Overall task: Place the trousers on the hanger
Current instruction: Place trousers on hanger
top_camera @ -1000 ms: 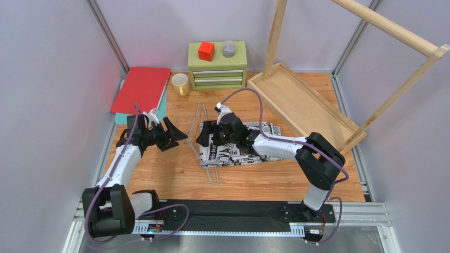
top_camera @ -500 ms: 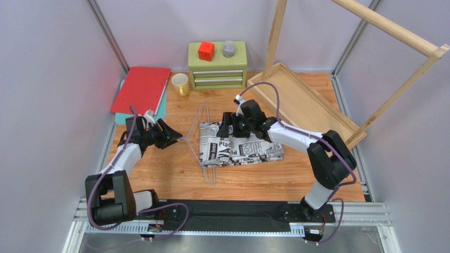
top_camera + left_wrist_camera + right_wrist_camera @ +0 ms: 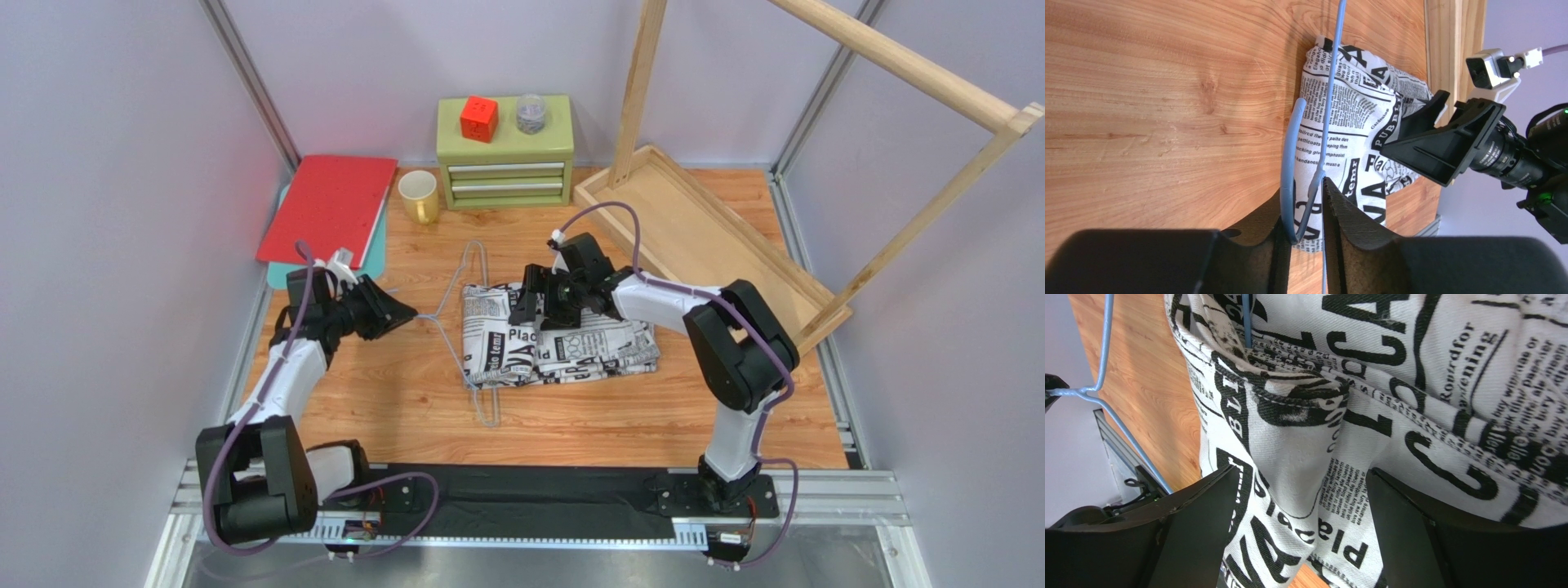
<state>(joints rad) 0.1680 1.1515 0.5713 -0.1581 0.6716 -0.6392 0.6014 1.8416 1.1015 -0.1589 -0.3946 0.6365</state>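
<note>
Two arms share this job, and the coming move turns on one line across the table [image 3: 368, 404]: the hook end of the hanger on your left, the cloth on your right, and the hanger's long bar running near-to-far between them.

Start with the trousers [image 3: 567, 346]. They lie folded in a flat block at the middle of the table, their long side running left to right, and their left edge sits over the hanger's long bar. In the right wrist view the blue wire disappears into a fold of the cloth. You cannot tell from this whether the cloth is wrapped fully round the bar or only bunched against it.

The hanger [image 3: 1285, 171] is tilted, its hook held up off the table and pointing left and its two shoulders spreading toward the trousers.

Your left gripper [image 3: 399, 312] reaches in from the left with its jaws pinched narrow on the hook, so that arm owns the hanger. Your right gripper [image 3: 1303, 484] is the nearer one to the cloth. It hovers over the far left part of the trousers, pointing down and leftward, jaws spread wide with printed cloth between them but not clamped.

Judging by this, the next step is for the right arm to take hold of the cloth near the bar.
</note>
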